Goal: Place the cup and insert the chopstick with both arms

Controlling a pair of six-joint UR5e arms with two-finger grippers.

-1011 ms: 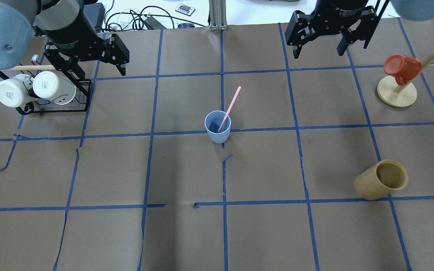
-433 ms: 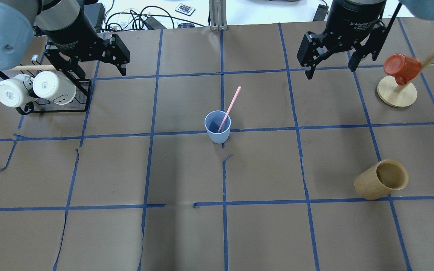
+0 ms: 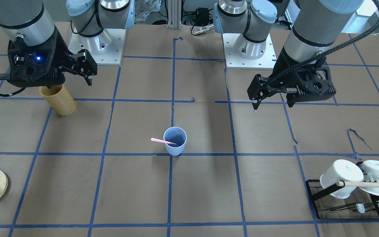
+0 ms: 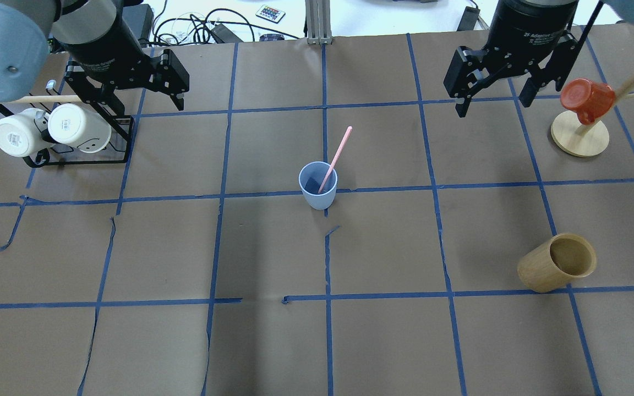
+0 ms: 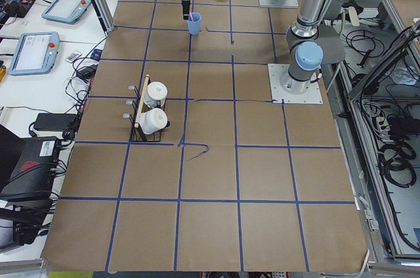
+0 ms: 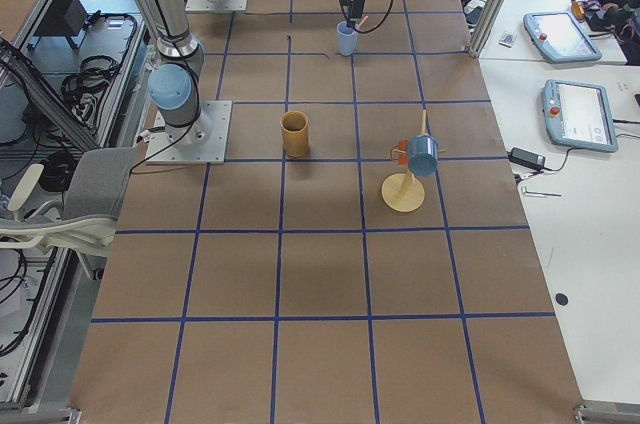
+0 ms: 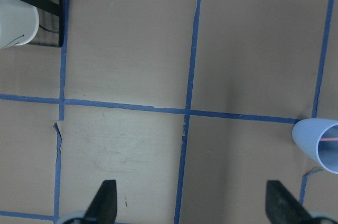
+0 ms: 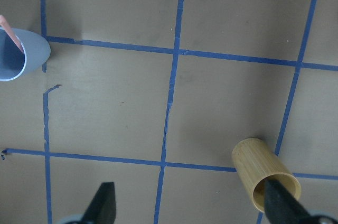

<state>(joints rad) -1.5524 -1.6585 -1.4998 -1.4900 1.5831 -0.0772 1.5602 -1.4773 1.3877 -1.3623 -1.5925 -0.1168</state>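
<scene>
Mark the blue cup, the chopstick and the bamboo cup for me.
blue cup (image 4: 317, 201): overhead view, outer wall below the rim.
chopstick (image 4: 343, 144): overhead view, upper shaft.
bamboo cup (image 4: 533, 270): overhead view, outer side.

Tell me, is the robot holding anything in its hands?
No, nothing. The left gripper and right gripper are both open and empty. The pink chopstick stands in the blue cup by itself.
</scene>
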